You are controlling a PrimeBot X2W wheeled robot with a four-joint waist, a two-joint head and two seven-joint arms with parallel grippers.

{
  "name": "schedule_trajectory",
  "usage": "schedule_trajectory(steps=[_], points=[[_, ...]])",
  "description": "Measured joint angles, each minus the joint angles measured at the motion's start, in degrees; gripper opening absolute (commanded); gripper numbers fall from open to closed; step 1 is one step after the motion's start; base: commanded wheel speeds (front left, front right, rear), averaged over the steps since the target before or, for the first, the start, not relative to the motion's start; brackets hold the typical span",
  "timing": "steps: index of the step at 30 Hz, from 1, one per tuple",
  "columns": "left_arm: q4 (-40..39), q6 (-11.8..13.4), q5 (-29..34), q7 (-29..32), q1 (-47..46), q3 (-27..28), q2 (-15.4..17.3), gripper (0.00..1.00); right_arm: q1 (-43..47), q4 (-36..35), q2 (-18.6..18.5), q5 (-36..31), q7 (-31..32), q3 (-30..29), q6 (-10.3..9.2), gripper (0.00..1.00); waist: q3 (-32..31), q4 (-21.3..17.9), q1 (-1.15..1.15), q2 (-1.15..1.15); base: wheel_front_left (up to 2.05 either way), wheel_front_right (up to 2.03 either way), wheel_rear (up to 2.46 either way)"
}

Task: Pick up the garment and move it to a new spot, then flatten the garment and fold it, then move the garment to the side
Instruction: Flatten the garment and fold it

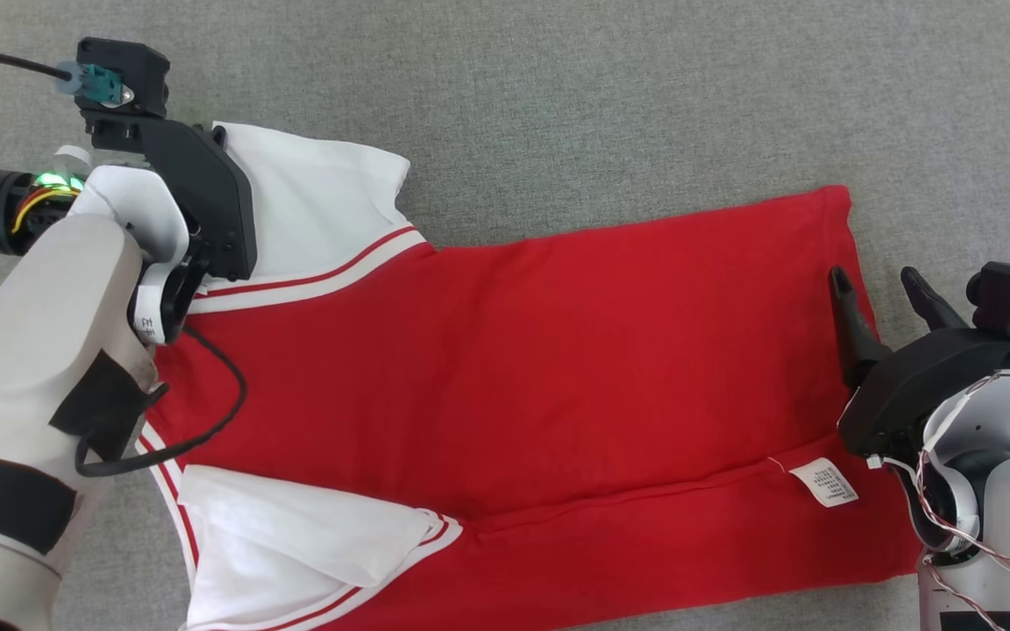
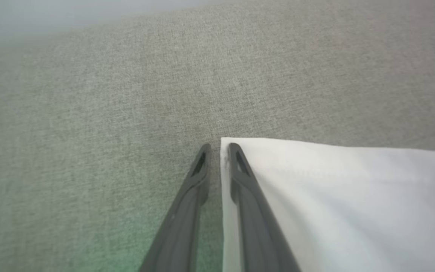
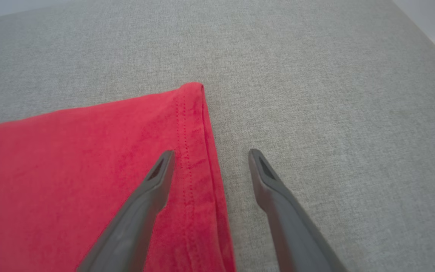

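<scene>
Where the red garment [image 1: 514,368] lies spread flat on the grey surface [image 1: 558,88], the left gripper [image 2: 219,148] is slightly open astride its white sleeve's edge at the corner, while the right gripper [image 3: 210,153] hangs wide apart, straddling the hem [image 3: 198,124].

- The garment [image 1: 558,350] lies flat on the cloth surface [image 1: 645,88], sleeves to the left, hem to the right.
- Left gripper [image 2: 218,149]: at the garment's far sleeve corner, sleeve edge between its fingers.
- Right gripper [image 3: 210,155]: astride the garment's hem edge, near its far corner.
- Label [image 1: 829,482]: on the garment's near half, by the hem.
</scene>
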Motion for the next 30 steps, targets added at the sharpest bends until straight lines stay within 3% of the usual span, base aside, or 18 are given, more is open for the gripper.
schedule_trajectory(steps=[1, 3, 6, 8, 9, 11, 12, 13, 18, 22, 30], points=[[0.1, -0.2, -0.3, 0.1, 0.0, 0.2, -0.2, 0.39, 0.0, -0.1, 0.0, 0.0, 0.0, 0.0, 0.0, 1.0, 0.0, 0.0, 0.0, 0.0, 0.0, 0.0, 0.0], [0.2, -0.4, -0.9, 0.1, 0.0, 0.5, -0.7, 0.75, 0.0, -0.3, 0.0, 0.0, 0.2, 0.1, 0.0, 1.0, 0.0, 0.1, 0.0, 0.0, 0.0, 0.0, 0.0], [0.3, -0.5, -1.0, -0.2, 0.0, 0.5, -1.0, 0.81, 0.0, -0.3, 0.0, 0.0, 0.4, 0.5, 0.0, 1.0, 0.0, -0.1, 0.0, 0.0, 0.0, 0.0, 0.0], [0.5, -0.5, -1.0, -0.3, 0.0, 0.5, -1.1, 0.74, 0.0, -0.3, 0.0, 0.0, 0.5, 0.7, 0.0, 1.0, 0.0, -0.3, 0.0, 0.0, 0.0, 0.0, 0.0], [0.6, -0.4, -1.0, -0.4, 0.0, 0.5, -1.0, 0.5, 0.0, -0.4, 0.0, 0.0, 0.5, 0.8, 0.0, 1.0, 0.1, -0.4, 0.0, 0.0, 0.0, 0.0, 0.0], [0.8, -0.2, -1.0, -0.7, -0.1, 0.4, -0.9, 0.44, 0.0, -0.4, 0.0, 0.0, 0.5, 0.9, 0.0, 1.0, 0.2, -0.7, 0.0, 0.0, 0.0, 0.0, 0.0], [0.9, -0.1, -0.9, -0.9, -0.2, 0.4, -0.8, 0.1, 0.0, -0.4, 0.0, 0.0, 0.5, 0.9, 0.0, 1.0, 0.2, -0.8, 0.0, 0.0, 0.0, 0.0, 0.0], [1.0, -0.1, -0.9, -1.1, -0.3, 0.3, -0.8, 0.0, 0.0, -0.4, 0.0, 0.0, 0.5, 0.8, 0.0, 1.0, 0.3, -0.8, 0.0, 0.0, 0.0, 0.0, 0.0], [0.9, -1.2, -1.5, -1.7, -0.4, 0.5, -1.1, 0.0, -0.1, -0.6, 0.0, -0.5, 1.1, 0.9, 0.0, 1.0, 0.5, -0.5, 0.0, 0.0, 0.0, 0.0, 0.0], [-0.4, -2.3, -4.1, -1.3, -0.4, 2.1, -1.1, 0.0, -3.0, -1.5, -0.3, -3.5, 5.3, 1.6, 0.0, 1.0, 0.9, -0.2, 0.01, 0.0, 0.0, 0.0, 0.0], [-4.7, -3.1, -6.0, 0.1, 0.0, 2.9, -0.5, 0.0, -10.4, -1.5, -6.2, -6.2, 15.7, 3.9, 0.0, 1.0, 1.8, 1.5, 0.01, 0.0, 0.0, 0.0, 0.0]])
